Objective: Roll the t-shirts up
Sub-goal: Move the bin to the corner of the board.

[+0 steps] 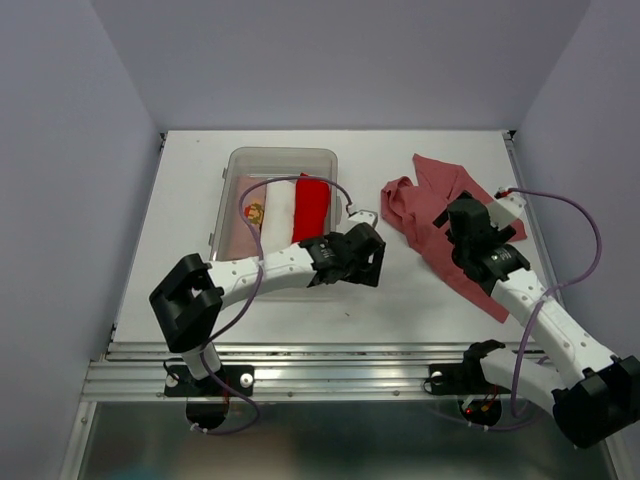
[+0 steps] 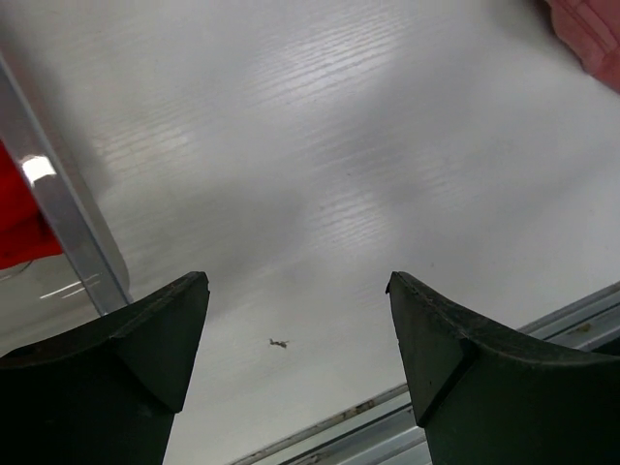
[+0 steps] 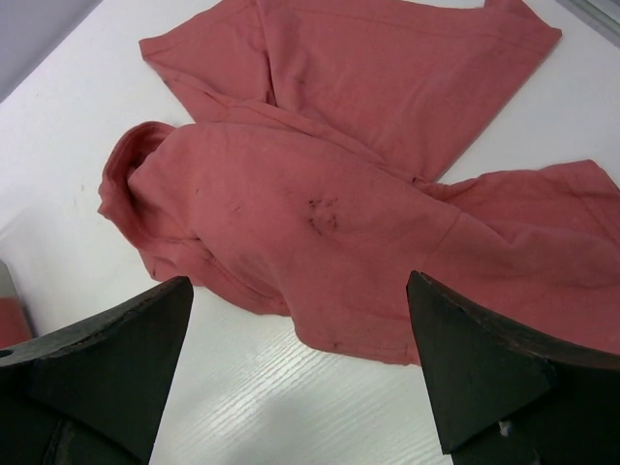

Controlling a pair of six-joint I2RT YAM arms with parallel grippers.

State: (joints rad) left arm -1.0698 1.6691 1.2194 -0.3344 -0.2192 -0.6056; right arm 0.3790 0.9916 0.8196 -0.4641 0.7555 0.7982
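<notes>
A large brick-red t-shirt [image 1: 415, 205] lies crumpled and partly spread at the table's right [image 3: 320, 194]. Three rolled t-shirts rest side by side in a clear tub [image 1: 283, 152]: pale pink with a print [image 1: 250, 215], white [image 1: 281, 210] and bright red [image 1: 311, 205]. My right gripper [image 3: 300, 281] hovers open over the middle of the brick-red shirt, nothing between its fingers. My left gripper [image 2: 295, 276] is open over bare table just right of the tub, holding nothing. The tub's wall [image 2: 58, 208] and the bright red roll [image 2: 19, 218] show at its left.
A metal rail [image 1: 320, 350] runs along the table's near edge, also seen below the left fingers [image 2: 387, 417]. Grey walls close in the left, right and back. A corner of the brick-red shirt [image 2: 591, 29] shows at the upper right of the left wrist view.
</notes>
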